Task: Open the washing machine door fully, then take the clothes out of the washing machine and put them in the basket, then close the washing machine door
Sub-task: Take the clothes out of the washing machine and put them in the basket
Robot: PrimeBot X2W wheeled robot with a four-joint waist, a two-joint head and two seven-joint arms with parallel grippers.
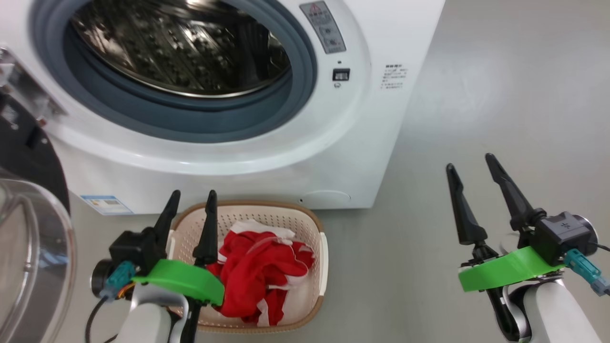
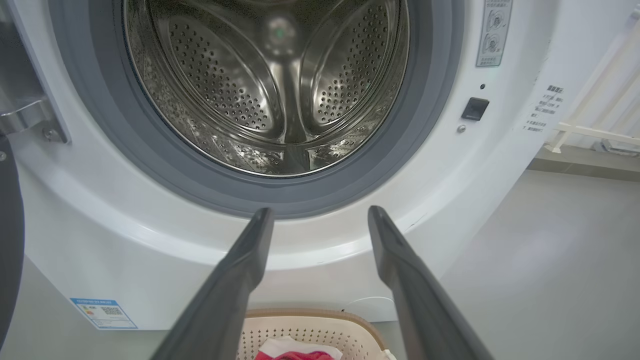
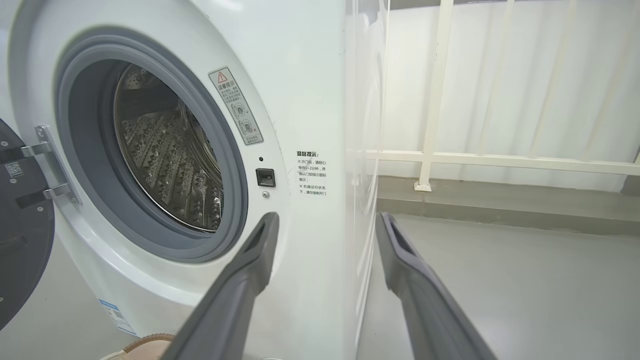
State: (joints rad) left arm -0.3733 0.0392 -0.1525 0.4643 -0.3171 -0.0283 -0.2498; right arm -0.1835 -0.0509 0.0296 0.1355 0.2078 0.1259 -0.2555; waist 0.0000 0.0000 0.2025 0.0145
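Left tool (image 1: pixel 194 193), right tool (image 1: pixel 469 160) wide, empty | clothes (image 1: pixel 257 271) in basket (image 1: pixel 312 216) | door (image 1: pixel 33 257) cropped at left

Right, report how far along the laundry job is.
Done: the washing machine door stands wide open, the drum looks empty, and the clothes lie in the basket. In hand: nothing; the left claw and right claw are open and empty. Left: closing the door.
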